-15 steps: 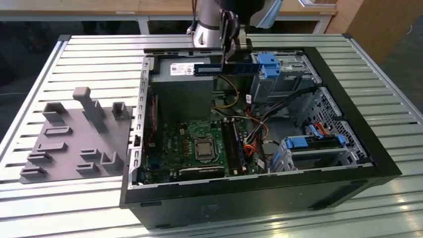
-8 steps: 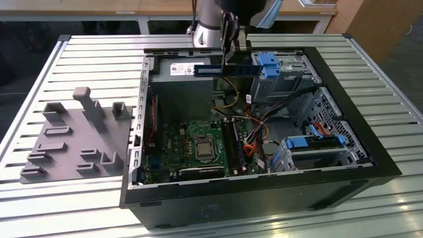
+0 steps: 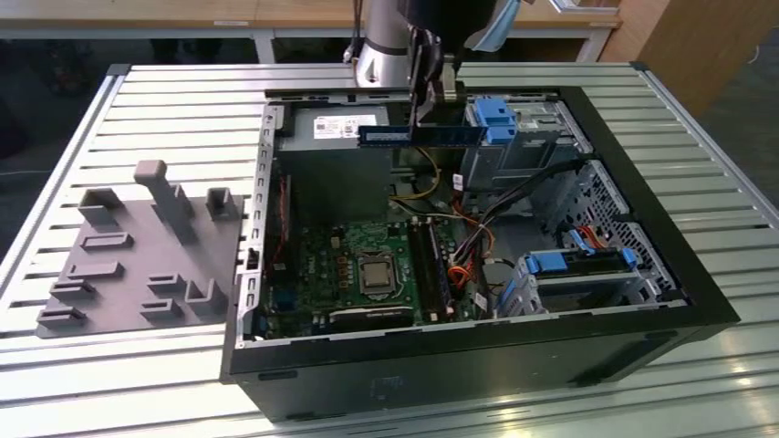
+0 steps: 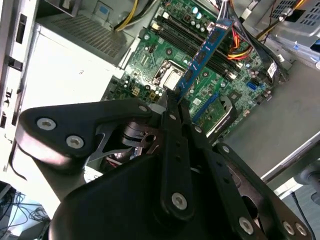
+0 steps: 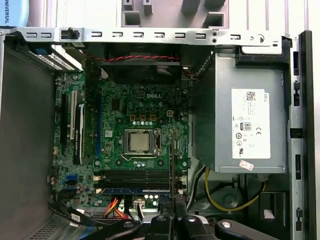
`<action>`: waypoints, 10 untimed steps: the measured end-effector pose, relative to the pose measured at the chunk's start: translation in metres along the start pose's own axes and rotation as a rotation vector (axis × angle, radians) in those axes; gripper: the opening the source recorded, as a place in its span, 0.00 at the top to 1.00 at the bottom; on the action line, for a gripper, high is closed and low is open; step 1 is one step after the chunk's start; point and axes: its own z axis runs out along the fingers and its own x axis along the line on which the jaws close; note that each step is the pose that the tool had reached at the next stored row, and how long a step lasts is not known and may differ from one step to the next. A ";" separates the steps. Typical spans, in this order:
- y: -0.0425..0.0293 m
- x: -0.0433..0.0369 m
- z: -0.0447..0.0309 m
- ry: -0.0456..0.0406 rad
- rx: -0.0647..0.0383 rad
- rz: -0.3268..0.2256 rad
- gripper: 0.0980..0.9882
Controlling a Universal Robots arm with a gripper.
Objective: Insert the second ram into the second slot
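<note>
The thin dark-blue memory stick (image 3: 408, 135) hangs level in the exterior view's upper middle, above the open black computer case (image 3: 487, 374). The black gripper (image 4: 173, 102) is clenched on it. I judge this the carry stage. Seating calls for its edge squared over a free slot. There is one stick held, and one blue seated stick (image 5: 132, 190), apparently.
</note>
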 end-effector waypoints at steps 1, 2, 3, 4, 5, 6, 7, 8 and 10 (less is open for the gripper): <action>0.0000 0.0013 0.0000 -0.0010 0.000 0.000 0.96; 0.0000 0.0025 0.0000 -0.0012 0.000 0.000 0.96; 0.0000 0.0033 0.0000 -0.0014 0.000 0.000 0.96; 0.0000 0.0041 0.0000 -0.0013 0.000 0.000 0.96; 0.0000 0.0047 -0.0001 -0.0012 0.000 0.000 0.96; 0.0000 0.0054 0.0000 -0.0013 0.000 0.000 0.96; 0.0000 0.0059 0.0000 -0.0013 0.000 0.000 0.96; 0.0000 0.0066 -0.0001 -0.0013 0.000 0.000 0.96; 0.0000 0.0076 -0.0001 -0.0013 0.000 0.000 0.96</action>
